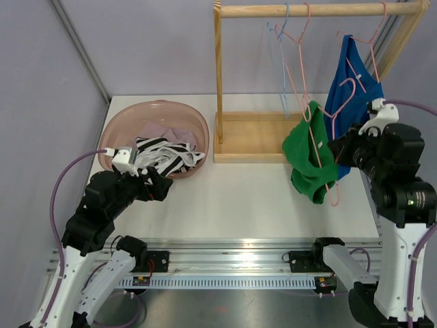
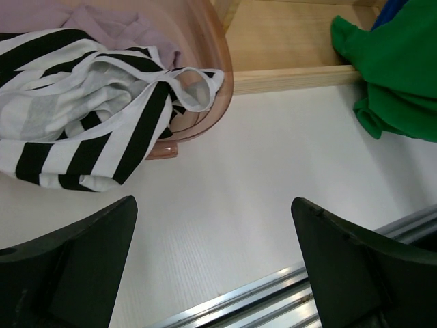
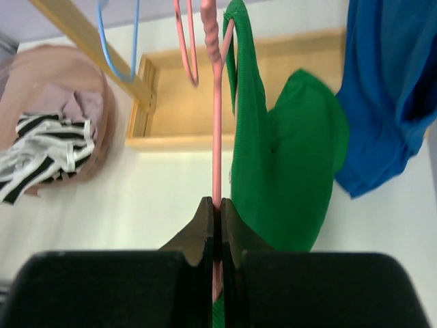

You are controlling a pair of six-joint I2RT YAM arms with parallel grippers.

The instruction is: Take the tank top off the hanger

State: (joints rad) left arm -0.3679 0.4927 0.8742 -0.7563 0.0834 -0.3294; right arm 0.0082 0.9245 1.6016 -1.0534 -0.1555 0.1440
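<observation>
The green tank top [image 1: 311, 160] hangs bunched from a pink hanger [image 1: 332, 179] over the table's right side, in front of the wooden rack. My right gripper [image 1: 339, 152] is shut on the hanger's wire. In the right wrist view the pink hanger [image 3: 217, 137] runs straight up from my closed gripper [image 3: 217, 205], with the green top [image 3: 287, 157] draped on its right and a strap looped near the hook. My left gripper [image 1: 160, 186] is open and empty, well above the table beside the basin; it shows wide open in its wrist view [image 2: 213, 205].
A pink basin [image 1: 123, 119] at the left holds a black-and-white striped garment [image 1: 167, 154]. The wooden rack [image 1: 321, 9] carries a blue garment [image 1: 351, 75] on another pink hanger, plus an empty blue hanger [image 1: 281, 61] and an empty pink hanger [image 1: 300, 55]. Its base [image 1: 249, 137] lies on the table.
</observation>
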